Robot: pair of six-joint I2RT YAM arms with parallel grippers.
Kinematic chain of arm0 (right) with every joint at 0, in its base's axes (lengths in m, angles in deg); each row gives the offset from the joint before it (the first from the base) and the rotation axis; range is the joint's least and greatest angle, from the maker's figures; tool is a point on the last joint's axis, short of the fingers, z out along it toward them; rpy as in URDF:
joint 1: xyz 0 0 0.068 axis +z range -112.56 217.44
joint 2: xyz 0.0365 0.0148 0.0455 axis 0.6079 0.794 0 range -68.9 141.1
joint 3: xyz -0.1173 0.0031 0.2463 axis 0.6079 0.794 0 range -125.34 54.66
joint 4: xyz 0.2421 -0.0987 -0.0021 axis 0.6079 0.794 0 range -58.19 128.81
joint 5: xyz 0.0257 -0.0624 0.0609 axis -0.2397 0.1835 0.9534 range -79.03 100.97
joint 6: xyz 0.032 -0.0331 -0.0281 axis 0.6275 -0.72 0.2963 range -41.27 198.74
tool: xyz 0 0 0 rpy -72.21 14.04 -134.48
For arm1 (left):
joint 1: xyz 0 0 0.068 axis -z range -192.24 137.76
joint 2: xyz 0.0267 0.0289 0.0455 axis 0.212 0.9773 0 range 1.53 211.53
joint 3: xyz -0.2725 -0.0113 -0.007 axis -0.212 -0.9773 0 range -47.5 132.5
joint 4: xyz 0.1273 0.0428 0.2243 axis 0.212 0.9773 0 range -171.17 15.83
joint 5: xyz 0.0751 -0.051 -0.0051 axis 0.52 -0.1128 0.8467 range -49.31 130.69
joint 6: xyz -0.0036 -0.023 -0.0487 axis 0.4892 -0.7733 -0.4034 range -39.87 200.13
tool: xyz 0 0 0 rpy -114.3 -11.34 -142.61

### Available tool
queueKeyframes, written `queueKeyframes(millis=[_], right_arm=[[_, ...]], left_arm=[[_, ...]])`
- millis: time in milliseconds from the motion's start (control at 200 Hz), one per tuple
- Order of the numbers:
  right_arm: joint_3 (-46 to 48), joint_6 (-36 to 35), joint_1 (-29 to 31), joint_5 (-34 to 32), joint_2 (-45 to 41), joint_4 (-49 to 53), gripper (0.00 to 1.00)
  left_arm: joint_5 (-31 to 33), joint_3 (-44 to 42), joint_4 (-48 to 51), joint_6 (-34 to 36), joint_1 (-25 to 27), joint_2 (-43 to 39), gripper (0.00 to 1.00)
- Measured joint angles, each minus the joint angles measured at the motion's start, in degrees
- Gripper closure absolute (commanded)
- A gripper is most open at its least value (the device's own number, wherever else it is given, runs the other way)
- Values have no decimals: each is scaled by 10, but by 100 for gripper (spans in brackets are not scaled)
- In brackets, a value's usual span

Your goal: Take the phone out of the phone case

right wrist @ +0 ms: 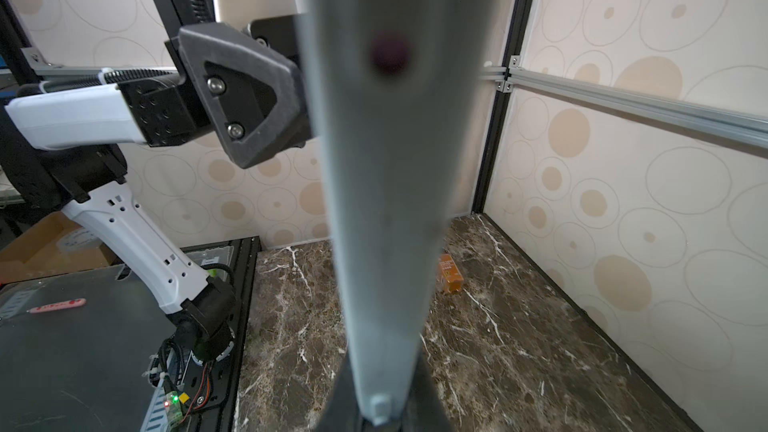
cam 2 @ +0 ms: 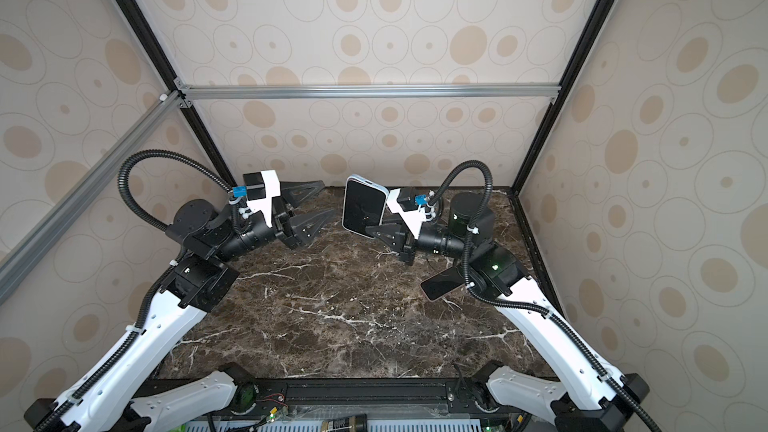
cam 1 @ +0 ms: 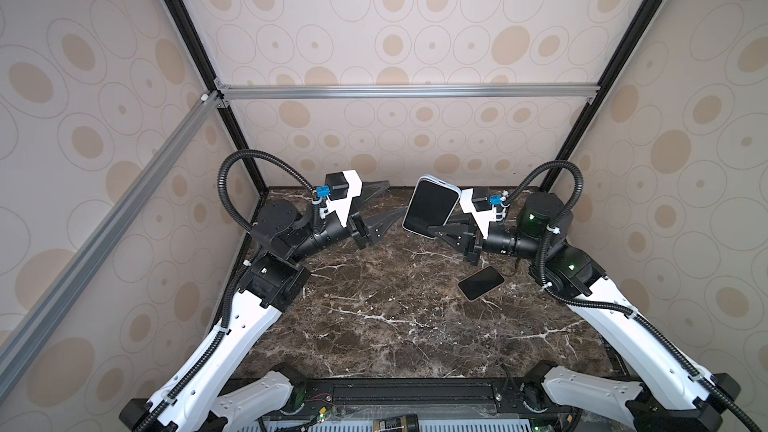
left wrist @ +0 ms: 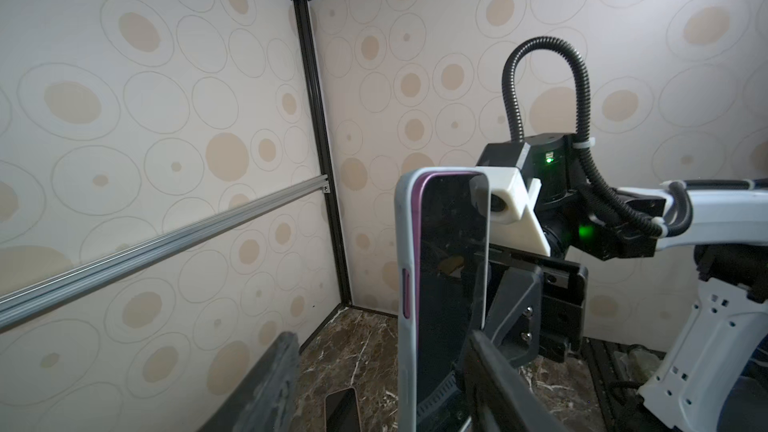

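Holding the phone case point(cam 1: 432, 207) up in the air, the right tool point(cam 1: 434, 229) was squeezed shut on the case's lower end. That grip kept the case off the tabletop point(cam 1: 374, 317). It also stood the case up tall with a small lean, so the long side pointed up and the dark, open side faced the left tool point(cam 1: 397, 197). The left tool was wide open and held nothing. It sat just beside the case and did not touch it, so it looked free to reach in or pull away.

The phone point(cam 1: 481, 283) was still in the case. Another phone lay down on the tabletop, lower than the case and on the side of the case where the right arm was. Its dark screen faced up. Its long side lay flat and slanted, not up like the case's, with 1 short end toward the right arm.

From the left wrist view, the case point(left wrist: 405, 243) showed a purple rim and had the phone inside. So the phone still had to be taken out.
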Motion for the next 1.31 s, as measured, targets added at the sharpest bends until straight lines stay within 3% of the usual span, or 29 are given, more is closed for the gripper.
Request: queueKeyframes(millis=[335,580,915,1305], right_arm=[[-24,-51,-3,-119,-2,108,100],[-24,-89,33,-199,-2,154,100],[-17,-112,66,-249,-12,157,100],[-16,-116,68,-247,-16,154,100]], left_arm=[[162,5,62,143,106,8,39],[241,4,63,196,159,11,43],[282,2,52,219,174,16,46],[290,2,51,223,178,23,52]])
